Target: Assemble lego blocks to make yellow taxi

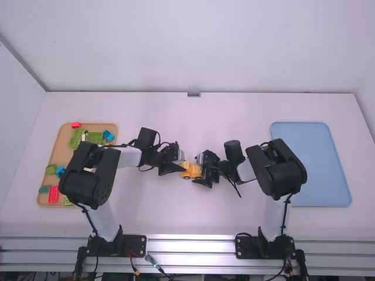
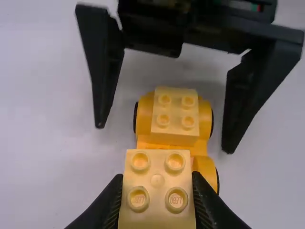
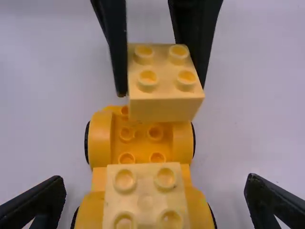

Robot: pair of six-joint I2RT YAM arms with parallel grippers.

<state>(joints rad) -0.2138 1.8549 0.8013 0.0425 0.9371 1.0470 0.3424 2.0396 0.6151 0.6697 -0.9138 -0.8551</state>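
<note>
Log sides from wheeled base (image 3: 140,143), set on table mid-way between both arms, probably for reach by either. Well left of base: see wooden tray (image 1: 60,149) with coloured bricks, likely kept there as parts stock. Over left part of base: see pale yellow block (image 3: 164,109), studs up, raised above chassis studs, apparently for lining up before pressing down. Can't tell whether touching underneath. On right part of base: see second yellow block (image 2: 175,114), studs up, looks seated, likely as part of taxi body. Well right of base: see blue tray (image 1: 310,164), maybe meant for finished taxi.

Now tools. From left side of base: note left gripper (image 3: 162,88) closed on raised block, one finger per side, studs left uncovered, presumably for a clean push. From right side: note right gripper (image 2: 164,137) spread wide, fingers astride base and seated block, apart from both, gripping nothing. Judge as placed to steady base if needed.
</note>
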